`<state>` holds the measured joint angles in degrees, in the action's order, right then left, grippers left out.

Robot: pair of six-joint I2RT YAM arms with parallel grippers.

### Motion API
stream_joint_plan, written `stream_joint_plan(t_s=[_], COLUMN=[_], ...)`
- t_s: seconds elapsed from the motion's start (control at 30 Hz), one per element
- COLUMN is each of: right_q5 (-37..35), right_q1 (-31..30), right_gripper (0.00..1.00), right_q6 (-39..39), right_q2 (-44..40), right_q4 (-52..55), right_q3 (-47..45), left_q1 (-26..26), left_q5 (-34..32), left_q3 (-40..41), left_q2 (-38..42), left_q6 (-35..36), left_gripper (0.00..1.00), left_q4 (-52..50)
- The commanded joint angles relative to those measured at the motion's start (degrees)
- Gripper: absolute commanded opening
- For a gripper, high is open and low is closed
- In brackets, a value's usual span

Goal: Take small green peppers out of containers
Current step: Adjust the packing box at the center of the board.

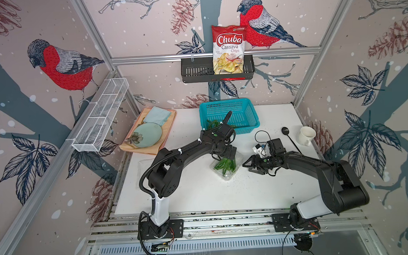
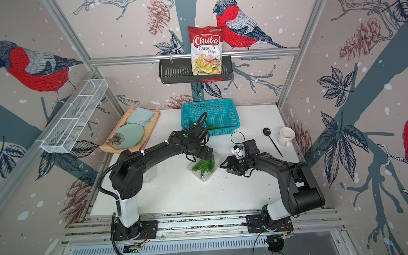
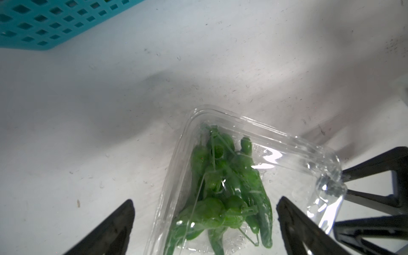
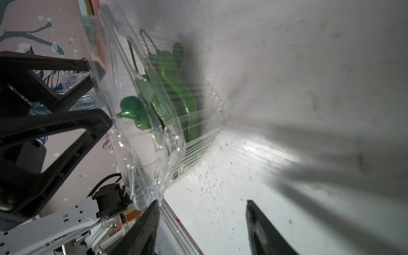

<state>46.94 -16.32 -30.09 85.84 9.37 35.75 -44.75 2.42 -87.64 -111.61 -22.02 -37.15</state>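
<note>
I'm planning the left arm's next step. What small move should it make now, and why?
Probably lower the left gripper straight down and close on one pepper: its jaws stand wide open directly above the small green peppers lying in the clear container, and they hold nothing yet.

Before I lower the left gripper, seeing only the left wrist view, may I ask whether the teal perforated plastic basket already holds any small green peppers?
Observer: Yes, in both top views a few small green peppers lie inside the teal perforated plastic basket.
Operator: Thanks. Is the right gripper clamping the lid?
Observer: No; in the right wrist view the right gripper is open, the clear plastic clamshell container's lid corner beside one fingertip.
Operator: Anything beyond that arm?
Observer: A black long-handled spoon and a white ceramic mug.
</note>
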Motion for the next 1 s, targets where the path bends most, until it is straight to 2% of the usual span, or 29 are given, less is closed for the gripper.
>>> stream_joint_plan(t_s=[0.0,0.5,0.67,0.97], right_q5=[1.04,-2.73,-2.85,-1.67], right_q1=[-1.12,-2.27,-1.56,-0.17], right_gripper=[0.62,0.57,0.57,0.59], right_q6=[-1.48,-4.14,-5.45,-11.80], right_q2=[1.71,6.13,4.42,1.71], right_q4=[-4.22,-8.48,-10.26,-20.47], right_q3=[0.02,1.52,0.45,-4.73], left_q1=[0.02,0.02,0.01,0.02], left_q5=[1.89,6.71,7.64,10.41], left_q3=[0.19,3.43,4.33,8.47], left_q2=[-0.36,1.22,2.05,4.27], left_q6=[-2.67,-8.27,-9.56,-13.78], left_gripper=[0.97,0.97,0.97,0.97], left_q4=[1.51,6.42,7.28,11.69])
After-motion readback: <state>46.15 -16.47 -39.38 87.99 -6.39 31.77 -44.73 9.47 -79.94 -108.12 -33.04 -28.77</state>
